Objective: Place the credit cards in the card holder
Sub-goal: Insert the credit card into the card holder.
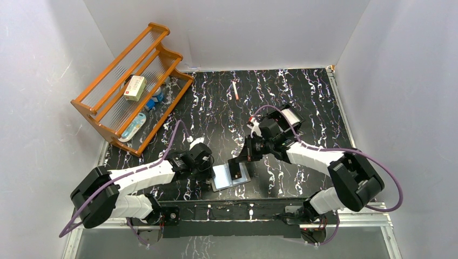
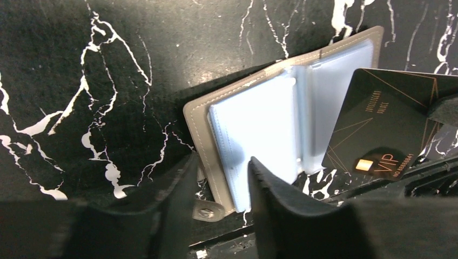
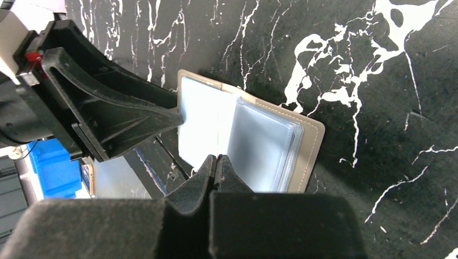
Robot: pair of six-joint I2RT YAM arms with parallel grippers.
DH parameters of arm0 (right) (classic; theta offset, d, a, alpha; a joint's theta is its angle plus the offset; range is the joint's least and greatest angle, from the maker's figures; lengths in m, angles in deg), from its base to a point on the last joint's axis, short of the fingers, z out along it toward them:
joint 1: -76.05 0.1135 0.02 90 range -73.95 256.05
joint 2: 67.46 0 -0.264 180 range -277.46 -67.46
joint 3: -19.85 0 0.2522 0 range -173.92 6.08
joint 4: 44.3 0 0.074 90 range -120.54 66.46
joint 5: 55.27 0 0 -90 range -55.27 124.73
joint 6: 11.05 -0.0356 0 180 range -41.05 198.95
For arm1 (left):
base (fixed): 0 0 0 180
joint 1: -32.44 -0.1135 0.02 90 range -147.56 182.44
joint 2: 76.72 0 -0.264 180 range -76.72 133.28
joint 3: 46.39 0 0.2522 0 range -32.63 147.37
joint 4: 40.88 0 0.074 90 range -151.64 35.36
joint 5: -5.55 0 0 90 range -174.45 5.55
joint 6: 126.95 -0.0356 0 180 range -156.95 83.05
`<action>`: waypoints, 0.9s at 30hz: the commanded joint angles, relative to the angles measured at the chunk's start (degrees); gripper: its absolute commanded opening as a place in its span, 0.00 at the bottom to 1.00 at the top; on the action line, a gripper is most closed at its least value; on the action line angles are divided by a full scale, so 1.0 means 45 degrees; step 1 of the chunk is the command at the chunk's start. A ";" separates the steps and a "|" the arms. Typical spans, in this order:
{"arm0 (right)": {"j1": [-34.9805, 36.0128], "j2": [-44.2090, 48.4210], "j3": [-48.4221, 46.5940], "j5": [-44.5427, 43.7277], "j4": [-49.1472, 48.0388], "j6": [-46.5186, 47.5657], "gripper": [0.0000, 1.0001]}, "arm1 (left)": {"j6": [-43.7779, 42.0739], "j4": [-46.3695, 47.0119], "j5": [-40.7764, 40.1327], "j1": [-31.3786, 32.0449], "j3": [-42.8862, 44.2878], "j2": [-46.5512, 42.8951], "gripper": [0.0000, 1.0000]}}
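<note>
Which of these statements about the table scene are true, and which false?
1. The card holder lies open on the table. True.
2. The right claw grips a black card. True.
3. The card sits fully inside a pocket. False: most of it shows outside.
4. The left claw is shut tight. False: its jaws stand apart at the holder's edge.
5. The wooden rack is empty. False: a cream box sits on it.

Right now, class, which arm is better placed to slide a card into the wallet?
Right. The right end effector is shut on a black card poised over the open wallet. The left end effector holds no card; it straddles the wallet's edge, apparently steadying it.
</note>
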 commanded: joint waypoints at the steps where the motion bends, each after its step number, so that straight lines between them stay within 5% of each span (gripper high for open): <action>1: 0.0185 -0.0435 -0.0006 -0.0025 -0.1392 0.0195 0.00 | -0.0306 -0.0194 -0.0362 -0.0073 -0.0109 0.0015 0.27; 8: 0.0320 -0.1226 0.0028 -0.0285 -0.1721 0.0280 0.00 | -0.0417 -0.0097 -0.0557 -0.0074 -0.0384 -0.0009 0.14; 27: 0.0558 -0.2239 0.0627 0.0132 -0.2552 0.0216 0.00 | -0.0744 0.0470 -0.0507 -0.0077 -0.0511 0.0809 0.09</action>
